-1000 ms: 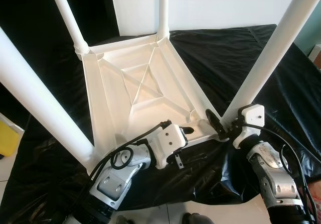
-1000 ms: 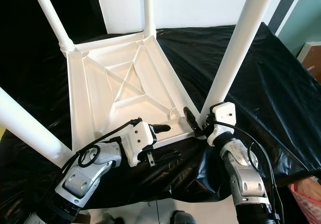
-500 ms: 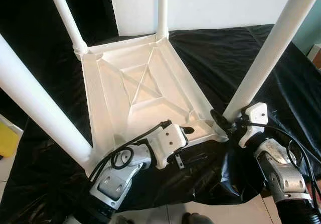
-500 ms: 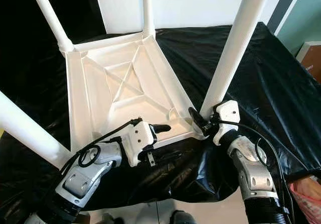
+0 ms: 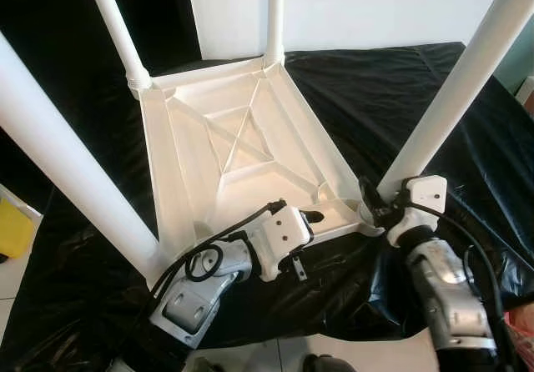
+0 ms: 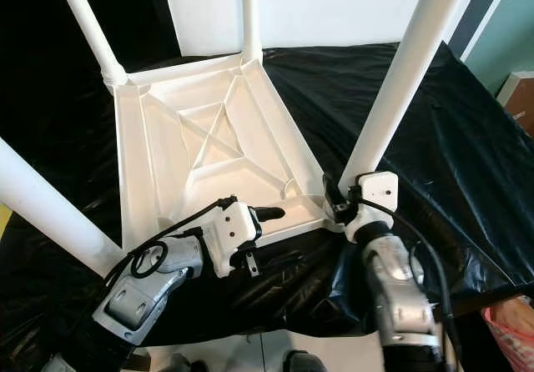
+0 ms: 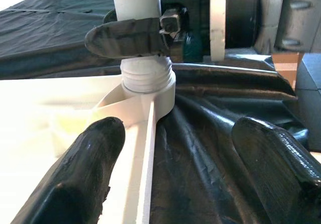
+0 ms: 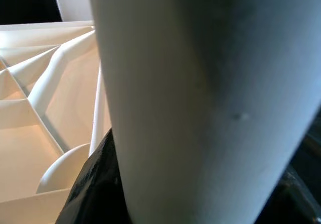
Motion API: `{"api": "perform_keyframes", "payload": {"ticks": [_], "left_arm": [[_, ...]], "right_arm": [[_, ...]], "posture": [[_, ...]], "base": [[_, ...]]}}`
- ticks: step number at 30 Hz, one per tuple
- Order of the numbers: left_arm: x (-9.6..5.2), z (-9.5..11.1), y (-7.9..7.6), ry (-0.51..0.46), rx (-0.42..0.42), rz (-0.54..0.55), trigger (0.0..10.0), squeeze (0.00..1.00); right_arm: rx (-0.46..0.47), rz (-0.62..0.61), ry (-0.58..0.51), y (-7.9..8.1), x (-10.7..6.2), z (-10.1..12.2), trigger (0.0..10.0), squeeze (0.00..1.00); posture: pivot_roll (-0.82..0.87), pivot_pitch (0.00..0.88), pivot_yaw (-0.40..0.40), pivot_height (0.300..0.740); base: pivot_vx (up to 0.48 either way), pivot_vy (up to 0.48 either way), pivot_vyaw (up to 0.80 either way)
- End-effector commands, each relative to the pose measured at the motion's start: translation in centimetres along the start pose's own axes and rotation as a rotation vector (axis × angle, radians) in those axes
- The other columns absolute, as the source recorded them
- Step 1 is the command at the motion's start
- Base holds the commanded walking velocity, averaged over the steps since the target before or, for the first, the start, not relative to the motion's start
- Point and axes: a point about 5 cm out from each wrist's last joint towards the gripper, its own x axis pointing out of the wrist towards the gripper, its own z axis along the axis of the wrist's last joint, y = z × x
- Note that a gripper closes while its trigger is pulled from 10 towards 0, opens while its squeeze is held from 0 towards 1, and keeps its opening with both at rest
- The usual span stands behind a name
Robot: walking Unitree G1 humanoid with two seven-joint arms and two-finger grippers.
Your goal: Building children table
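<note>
1. While the black sheet (image 5: 417,88) covers the work surface, we have the white table top (image 5: 242,151) lying upside down on it, ribbed underside up, with four legs rising from its corners.
2. We judge the table to be hollow moulded plastic: light, stiff and smooth, so likely slippery under our black fingers; the rim and the ribs look like the surest places to steady it.
3. The near right leg (image 6: 400,80) stands in its corner socket, and in the left wrist view its threaded collar (image 7: 148,78) still shows above the socket, so we take it as not fully screwed home.
4. Our right gripper (image 6: 340,198) is clamped around that leg just above the collar, low down where turning it should tilt it least.
5. Our left gripper (image 7: 170,169) hovers spread over the near edge of the top, one finger (image 7: 80,169) above the white plastic, the other above the sheet, holding nothing.
</note>
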Motion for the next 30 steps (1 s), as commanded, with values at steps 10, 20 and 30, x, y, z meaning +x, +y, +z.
{"api": "perform_keyframes", "payload": {"ticks": [10, 20, 30], "left_arm": [[0.0, -0.1, -0.2, 0.007, 0.002, 0.006, 10.0, 0.0], [0.0, -0.1, -0.2, 0.009, 0.003, 0.004, 10.0, 0.0], [0.0, 0.0, -0.2, 0.007, 0.008, 0.003, 10.0, 0.0]], "right_arm": [[0.001, -0.398, 0.181, 1.2, -1.3, -2.7, 10.0, 0.0], [0.024, -0.315, 0.148, 2.9, -0.8, -2.0, 10.0, 0.0], [0.026, -0.282, 0.072, 3.0, -0.7, -0.7, 10.0, 1.0]], "posture": [[-0.13, 0.128, 0.013, 0.74], [-0.13, 0.116, 0.016, 0.74], [-0.13, 0.112, 0.012, 0.74]], "base": [[0.0, 0.0, 0.0], [0.0, 0.0, 0.0], [0.0, 0.0, 0.0]]}}
